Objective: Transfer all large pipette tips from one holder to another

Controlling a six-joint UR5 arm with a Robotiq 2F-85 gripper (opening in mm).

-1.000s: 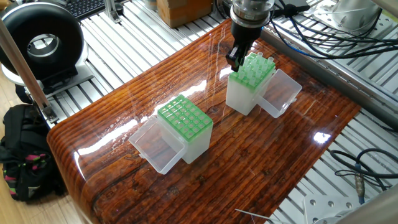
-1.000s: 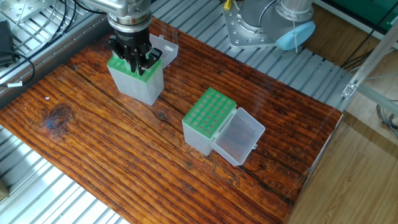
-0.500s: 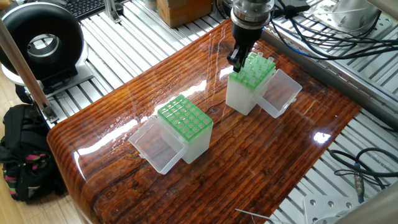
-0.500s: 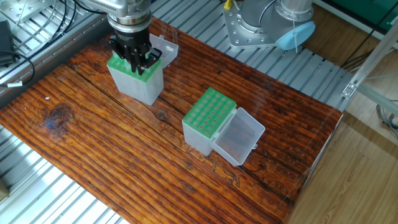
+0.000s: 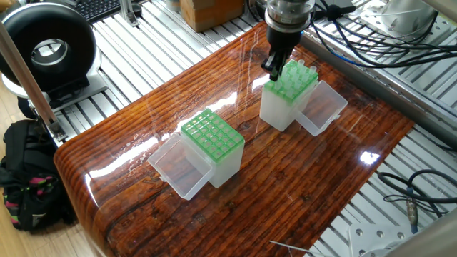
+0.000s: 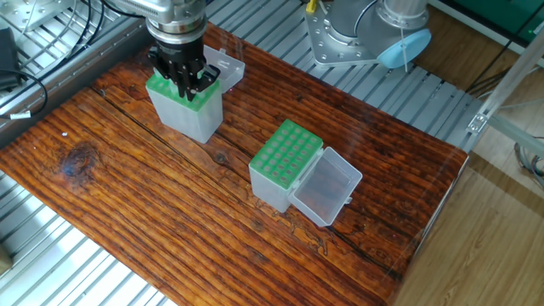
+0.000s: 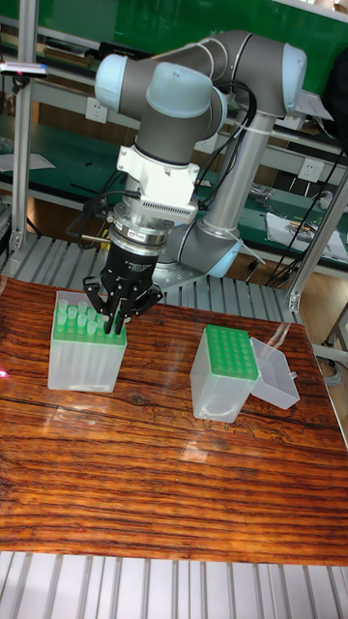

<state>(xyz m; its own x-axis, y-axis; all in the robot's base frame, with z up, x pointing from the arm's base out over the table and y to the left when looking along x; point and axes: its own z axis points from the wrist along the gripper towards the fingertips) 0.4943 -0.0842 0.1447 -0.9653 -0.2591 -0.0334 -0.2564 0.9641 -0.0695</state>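
Hand at the same height — grip unclear — among whitish translucent large pipette tips.

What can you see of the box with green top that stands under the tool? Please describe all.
The box is a translucent whitish plastic holder with a green grid rack on top. It stands upright on the wooden table, near its far edge. Its clear hinged lid hangs open beside it. Whitish pipette tips stand in the grid, their round tops sticking up. The black tool reaches down at one corner of the rack; whether it grips a tip cannot be told.
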